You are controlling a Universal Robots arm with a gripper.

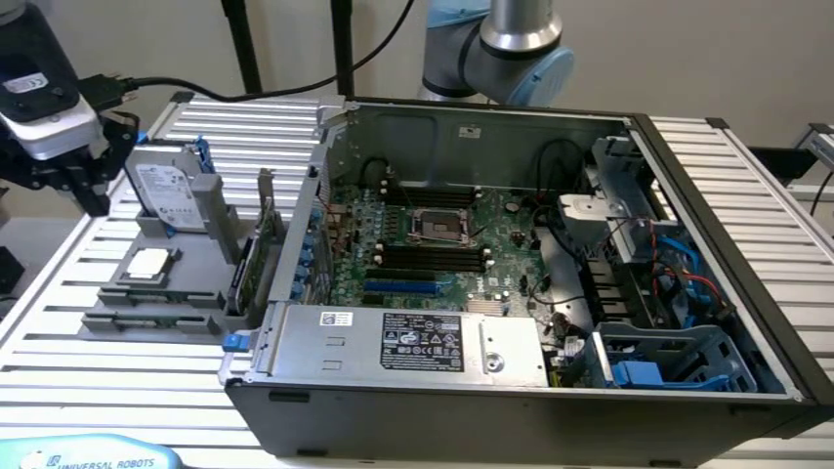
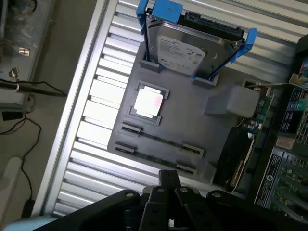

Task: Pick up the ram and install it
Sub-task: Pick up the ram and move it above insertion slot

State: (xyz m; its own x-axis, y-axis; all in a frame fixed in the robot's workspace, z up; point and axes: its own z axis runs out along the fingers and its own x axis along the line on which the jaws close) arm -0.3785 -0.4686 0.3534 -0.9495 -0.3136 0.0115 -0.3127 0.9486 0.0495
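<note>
Two ram sticks (image 2: 159,140) stand on edge, side by side, in slots of a grey holder tray (image 2: 202,125); in the exterior view they are thin dark strips (image 1: 146,320) at the tray's near end. My gripper (image 2: 167,177) is shut with nothing in it and hangs above the tray, apart from the sticks. In the exterior view the gripper (image 1: 86,198) is high at the left, beside the hard drive. The open computer case (image 1: 729,293) lies to the exterior view's right, its motherboard (image 1: 443,234) showing black memory slots (image 1: 431,256).
On the tray also sit a silver hard drive in a blue frame (image 2: 190,45), a square processor chip (image 2: 148,102) and an upright green expansion card (image 1: 268,249). The slatted metal table (image 1: 78,371) ends close to the left. A power supply (image 1: 404,342) fills the case's near side.
</note>
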